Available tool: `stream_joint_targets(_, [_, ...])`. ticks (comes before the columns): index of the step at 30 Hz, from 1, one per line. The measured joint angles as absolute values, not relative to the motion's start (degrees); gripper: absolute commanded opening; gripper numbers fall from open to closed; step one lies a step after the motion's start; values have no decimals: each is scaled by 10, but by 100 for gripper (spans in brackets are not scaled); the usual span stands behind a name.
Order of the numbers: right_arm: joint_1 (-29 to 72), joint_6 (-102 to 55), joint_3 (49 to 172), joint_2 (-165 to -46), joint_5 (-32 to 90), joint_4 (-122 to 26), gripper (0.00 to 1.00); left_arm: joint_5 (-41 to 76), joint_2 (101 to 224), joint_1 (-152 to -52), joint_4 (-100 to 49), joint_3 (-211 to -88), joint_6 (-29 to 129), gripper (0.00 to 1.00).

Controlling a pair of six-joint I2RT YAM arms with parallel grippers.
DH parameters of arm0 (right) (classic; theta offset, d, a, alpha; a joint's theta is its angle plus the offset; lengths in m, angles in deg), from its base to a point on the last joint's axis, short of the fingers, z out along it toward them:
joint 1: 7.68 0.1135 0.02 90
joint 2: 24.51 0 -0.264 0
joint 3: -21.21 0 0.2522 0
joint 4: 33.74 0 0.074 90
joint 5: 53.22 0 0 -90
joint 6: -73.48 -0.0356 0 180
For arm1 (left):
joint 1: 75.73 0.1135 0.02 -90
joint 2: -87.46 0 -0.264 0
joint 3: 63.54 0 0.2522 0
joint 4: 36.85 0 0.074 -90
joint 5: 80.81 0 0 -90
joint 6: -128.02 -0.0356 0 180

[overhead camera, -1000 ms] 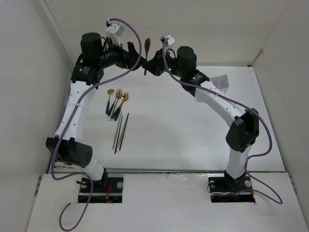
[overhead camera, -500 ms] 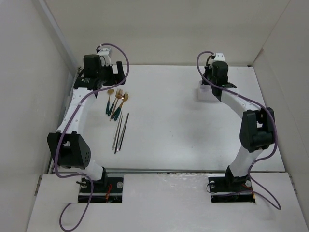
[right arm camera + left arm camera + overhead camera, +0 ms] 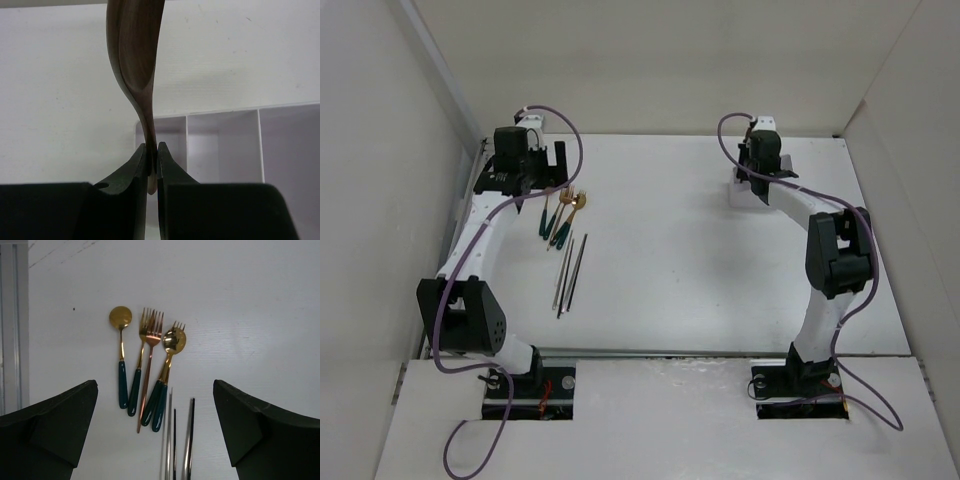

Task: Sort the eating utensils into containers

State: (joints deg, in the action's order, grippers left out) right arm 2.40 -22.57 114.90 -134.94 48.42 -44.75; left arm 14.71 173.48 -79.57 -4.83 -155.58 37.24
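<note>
Eating utensils (image 3: 563,215) lie in a loose fan on the left half of the bench (image 3: 670,260), gold heads toward the far wall, dark green handles toward the arm bases. The chopsticks (image 3: 570,272) sit just nearer the bases, approx the same long axis. We see the left gripper (image 3: 155,388) spread wide & hanging right above that fan, empty. In its wrist view there's one finger either side, so the handles run btwn the fingers, across the closing line. Good for a pinch, we judge, but the forks & spoons touch or overlap at the handles, so taking one alone needs care. The left arm is clearly nearer this pile; the right arm is well apart from it.

Mid-bench is white, flat & matte, w/ white walls on three sides.

On the right, the right gripper (image 3: 151,159) is pressed together on the thin handle end of a dark wooden spoon (image 3: 134,55), bowl sticking out past the fingertips. The container (image 3: 222,150), white w/ dividers, lies just beyond the spoon, near the far wall. The spoon's long axis runs approx along the dividers, and that's the relation the drop turns on. We think it lines up w/ the compartment at left in the wrist view; whether it's over it or short of its wall we can't tell. Room is tight there: narrow slots, wall close.
</note>
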Motion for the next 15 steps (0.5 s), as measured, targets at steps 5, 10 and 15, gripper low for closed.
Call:
stream_joint_targets(5, [24,-225,1169,-1350,490,-478,17,110,1735,-783,-48,-1529,367,100])
stream_joint_targets(10, [24,-224,1172,-1350,489,-506,26,83,1744,-765,-53,-1510,354,100])
stream_joint_targets(15, [24,-223,1172,-1350,489,-517,36,72,1747,-759,-57,-1491,340,100])
